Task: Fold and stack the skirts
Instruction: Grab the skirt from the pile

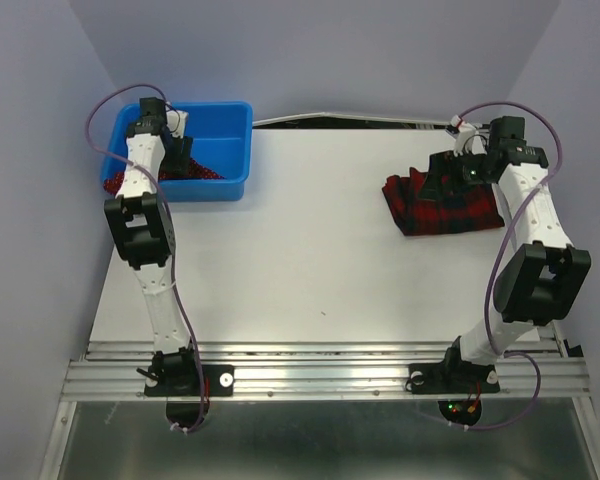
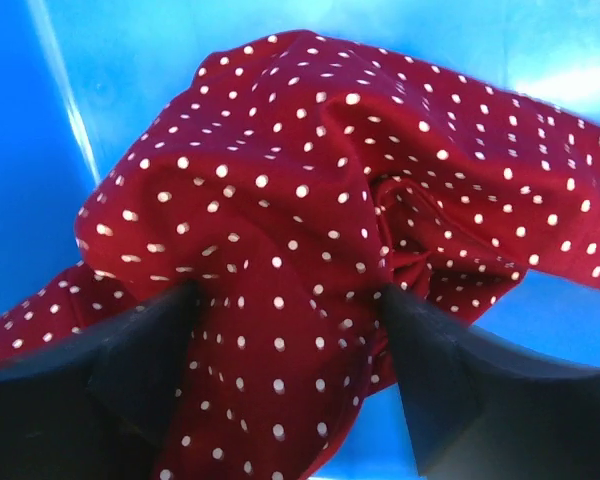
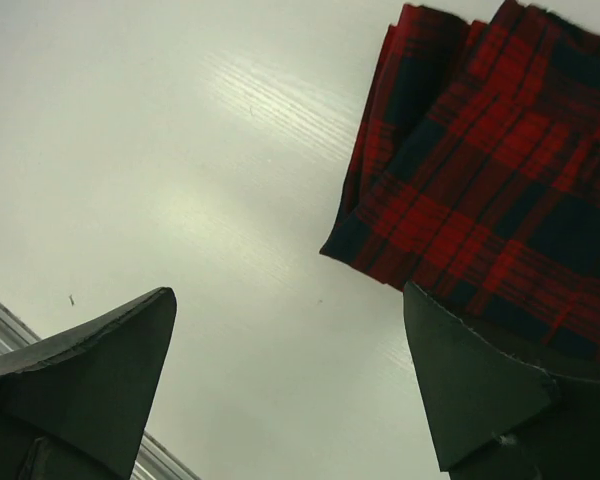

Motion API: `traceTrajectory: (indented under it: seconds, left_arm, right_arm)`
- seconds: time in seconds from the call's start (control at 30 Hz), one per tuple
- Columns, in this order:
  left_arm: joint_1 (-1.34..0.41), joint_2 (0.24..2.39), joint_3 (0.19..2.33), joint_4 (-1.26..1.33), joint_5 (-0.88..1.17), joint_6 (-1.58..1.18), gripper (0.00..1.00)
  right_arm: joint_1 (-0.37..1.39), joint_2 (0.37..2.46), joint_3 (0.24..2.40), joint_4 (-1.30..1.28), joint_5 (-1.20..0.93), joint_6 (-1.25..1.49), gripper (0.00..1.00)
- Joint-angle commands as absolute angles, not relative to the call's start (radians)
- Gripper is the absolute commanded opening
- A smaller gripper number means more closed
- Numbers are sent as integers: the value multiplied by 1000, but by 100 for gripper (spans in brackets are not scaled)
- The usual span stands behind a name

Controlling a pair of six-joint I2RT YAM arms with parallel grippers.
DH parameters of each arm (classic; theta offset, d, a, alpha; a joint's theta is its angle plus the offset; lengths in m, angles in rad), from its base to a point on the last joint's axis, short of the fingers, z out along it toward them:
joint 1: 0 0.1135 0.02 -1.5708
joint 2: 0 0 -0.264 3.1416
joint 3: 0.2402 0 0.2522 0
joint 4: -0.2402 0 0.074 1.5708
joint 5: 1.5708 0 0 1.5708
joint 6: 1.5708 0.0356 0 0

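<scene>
The dark red polka-dot skirt (image 2: 310, 170) lies bunched in the blue bin (image 1: 230, 150), and part of it hangs over the bin's left rim (image 1: 110, 185). My left gripper (image 2: 285, 310) reaches down into the bin; its jaws stand open with a fold of the dotted cloth between them. The tartan plaid skirt (image 1: 450, 210) lies folded on the table at the far right. My right gripper (image 3: 288, 295) hovers open above its left part (image 3: 500, 170). Only bare table shows between that gripper's fingers.
The white table (image 1: 310, 240) spreads between the bin at the far left and the plaid skirt. Purple walls close in the sides and back. A metal rail (image 1: 320, 375) runs along the near edge.
</scene>
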State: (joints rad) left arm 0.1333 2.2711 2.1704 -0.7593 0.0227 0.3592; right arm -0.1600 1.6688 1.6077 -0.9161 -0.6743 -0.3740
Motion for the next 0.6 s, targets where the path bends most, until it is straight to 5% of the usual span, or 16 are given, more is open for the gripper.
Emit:
traceTrajectory:
  seconds: [0.0,0.17,0.57]
  left_arm:
    - [138,2261,2204,-741,-22,350,62]
    - [138,2215,2286,-746,35,327,0]
    - [112,1766,2370,-546,489,213,0]
  right_arm:
    - [-156,1629,1575,-939,-721,-374,100]
    - [-156,1620,1578,-939,-721,-365,100]
    - [-156,1634,1631,-992,-864,-336,100]
